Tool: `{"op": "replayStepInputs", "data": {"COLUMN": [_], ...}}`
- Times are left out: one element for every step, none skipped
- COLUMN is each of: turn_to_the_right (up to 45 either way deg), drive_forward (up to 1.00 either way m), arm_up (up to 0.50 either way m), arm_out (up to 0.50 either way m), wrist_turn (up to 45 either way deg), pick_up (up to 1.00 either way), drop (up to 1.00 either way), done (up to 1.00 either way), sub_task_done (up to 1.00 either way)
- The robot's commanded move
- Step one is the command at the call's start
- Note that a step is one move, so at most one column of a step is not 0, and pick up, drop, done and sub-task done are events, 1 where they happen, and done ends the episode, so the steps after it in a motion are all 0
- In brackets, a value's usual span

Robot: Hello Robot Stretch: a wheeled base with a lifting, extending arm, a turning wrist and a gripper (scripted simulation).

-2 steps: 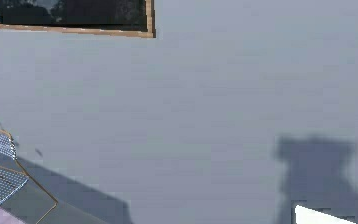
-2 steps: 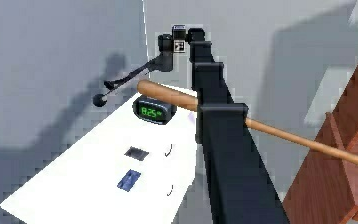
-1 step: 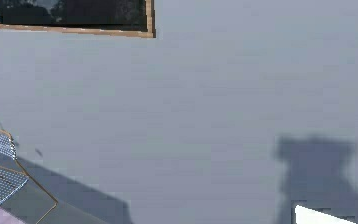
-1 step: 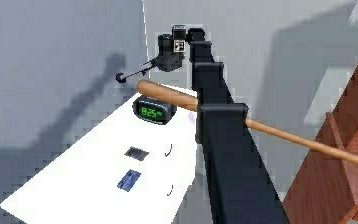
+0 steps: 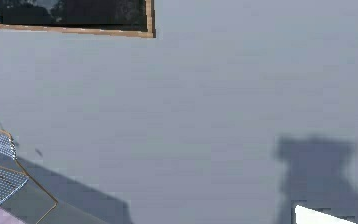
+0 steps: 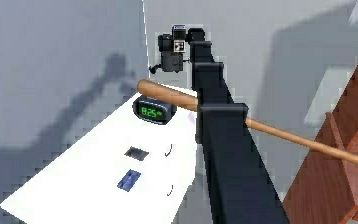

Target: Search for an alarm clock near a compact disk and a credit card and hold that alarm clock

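A dark alarm clock [image 6: 152,110] with green digits stands at the far end of a white table [image 6: 87,185] in the arm side view. Nearer on the tabletop lie a small dark square thing [image 6: 137,153] and a blue card [image 6: 129,180]. My arm [image 6: 227,140] reaches up the picture, and the gripper [image 6: 157,62] sits above the clock in the picture, against bare grey wall. It holds nothing.
A wooden bat [image 6: 287,135] slants across behind the arm, its thick end [image 6: 152,90] by the clock. Reddish-brown furniture [image 6: 342,170] stands at the arm side view's right. The forward view has a grey wall with a framed dark picture [image 5: 77,15], a grey meshed object [image 5: 2,175] and a white corner [image 5: 327,214].
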Motion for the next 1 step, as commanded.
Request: {"op": "replayStepInputs", "data": {"turn_to_the_right": [0.0], "drive_forward": [0.00], "arm_up": [-0.24], "arm_out": [0.00], "wrist_turn": [0.0], "pick_up": [0.00], "drop": [0.00], "done": [0.00], "sub_task_done": [0.00]}}
